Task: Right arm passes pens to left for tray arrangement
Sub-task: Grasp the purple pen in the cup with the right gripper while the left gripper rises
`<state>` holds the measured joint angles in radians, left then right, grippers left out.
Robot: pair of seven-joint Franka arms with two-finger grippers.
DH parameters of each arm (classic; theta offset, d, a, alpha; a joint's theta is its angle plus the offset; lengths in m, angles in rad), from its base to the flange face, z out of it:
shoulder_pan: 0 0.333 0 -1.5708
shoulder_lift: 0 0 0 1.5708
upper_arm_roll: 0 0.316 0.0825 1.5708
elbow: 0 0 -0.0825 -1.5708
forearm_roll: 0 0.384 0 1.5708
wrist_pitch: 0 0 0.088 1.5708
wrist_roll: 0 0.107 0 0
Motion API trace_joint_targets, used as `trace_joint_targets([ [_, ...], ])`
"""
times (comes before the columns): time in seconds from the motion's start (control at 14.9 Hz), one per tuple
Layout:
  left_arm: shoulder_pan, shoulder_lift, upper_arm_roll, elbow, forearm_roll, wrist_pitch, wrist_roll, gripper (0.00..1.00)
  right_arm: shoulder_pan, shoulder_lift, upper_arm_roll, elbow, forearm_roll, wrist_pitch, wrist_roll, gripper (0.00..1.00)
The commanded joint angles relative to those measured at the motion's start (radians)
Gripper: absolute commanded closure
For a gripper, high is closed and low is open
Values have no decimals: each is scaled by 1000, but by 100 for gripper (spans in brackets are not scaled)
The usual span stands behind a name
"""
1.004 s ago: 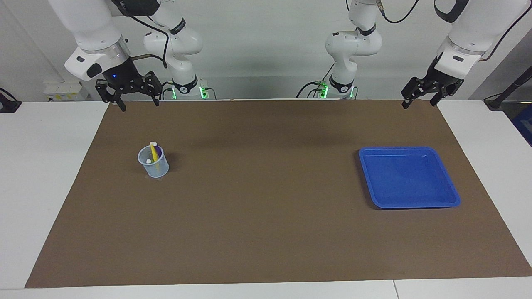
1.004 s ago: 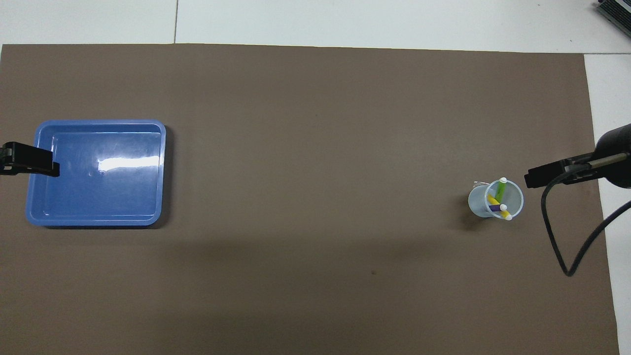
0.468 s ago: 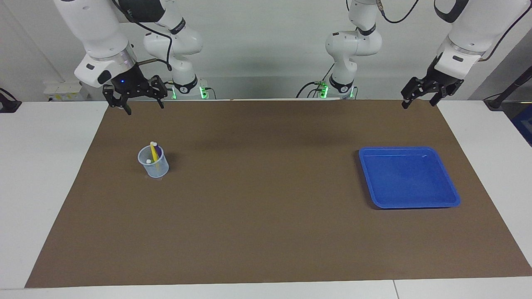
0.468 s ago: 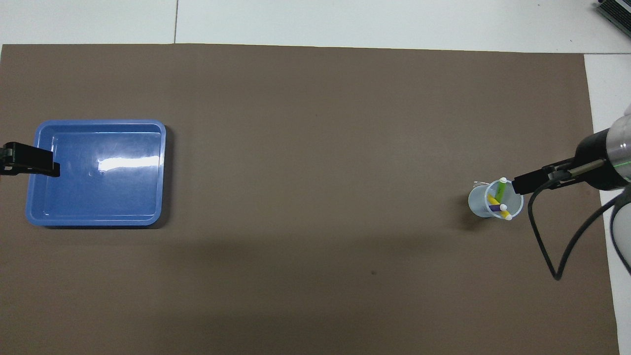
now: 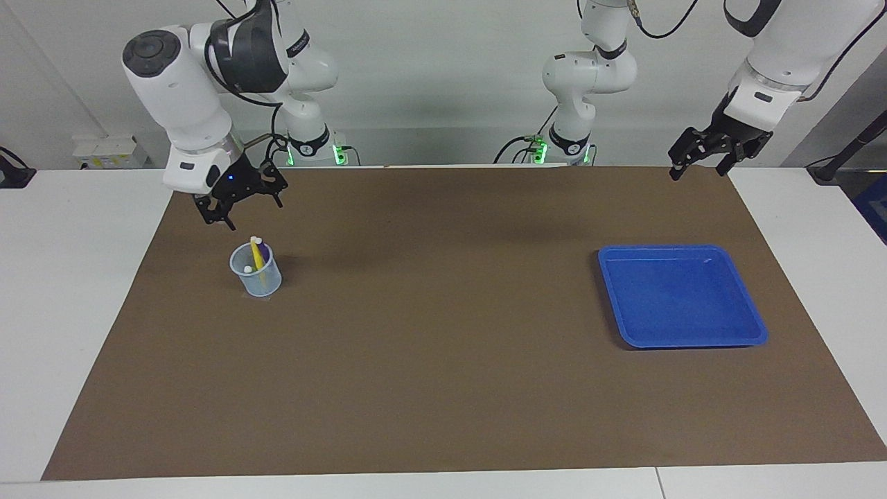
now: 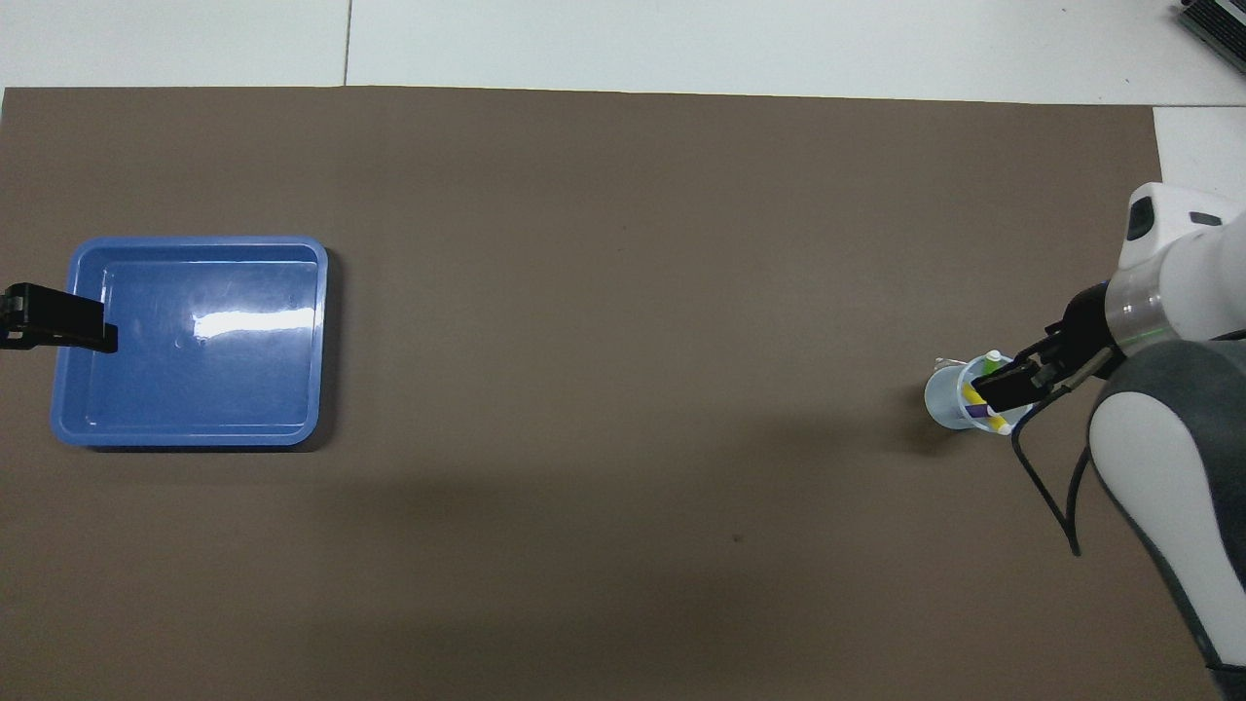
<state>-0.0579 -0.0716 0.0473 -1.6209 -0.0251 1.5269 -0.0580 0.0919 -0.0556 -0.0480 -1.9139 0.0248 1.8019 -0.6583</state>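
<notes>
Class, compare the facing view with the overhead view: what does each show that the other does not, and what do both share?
Only the facing view shows both arms' bases and that the open right gripper hangs above the cup, not touching it; the left gripper waits open, raised.

Only the overhead view shows the green pen inside the cup.

Both show the brown mat, the blue tray with nothing in it, and the yellow pen.

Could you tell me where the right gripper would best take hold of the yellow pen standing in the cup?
Probably by its pale upper end, coming straight down. The yellow pen leans in the cup, only its top clear of the rim, with the purple pen close beside it. The open right gripper hangs above.
</notes>
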Motion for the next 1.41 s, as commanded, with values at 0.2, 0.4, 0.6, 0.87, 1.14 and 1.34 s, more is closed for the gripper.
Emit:
trace_joint_targets([
  [0.2,-7,-37,-1,-45,7,-1,-46,0,-46,-21,-4,-191,11,149,-444,9],
  [0.4,-7,-43,-1,-59,7,-1,-71,0,-49,-17,-6,-241,1,168,-518,29],
  [0.6,-7,-51,-1,-71,7,7,-78,0,-61,-21,-6,-249,-22,166,-517,43],
  [0.87,-5,-54,-3,-74,7,-11,-80,0,-66,-20,-6,-251,-23,188,-509,43],
  [1.14,-13,-98,-4,-152,-19,-31,-71,0,-64,-17,-6,-260,-25,212,-481,49],
  [1.34,7,-144,6,-233,-137,-34,-63,0,-66,-21,-6,-281,-25,232,-481,50],
])
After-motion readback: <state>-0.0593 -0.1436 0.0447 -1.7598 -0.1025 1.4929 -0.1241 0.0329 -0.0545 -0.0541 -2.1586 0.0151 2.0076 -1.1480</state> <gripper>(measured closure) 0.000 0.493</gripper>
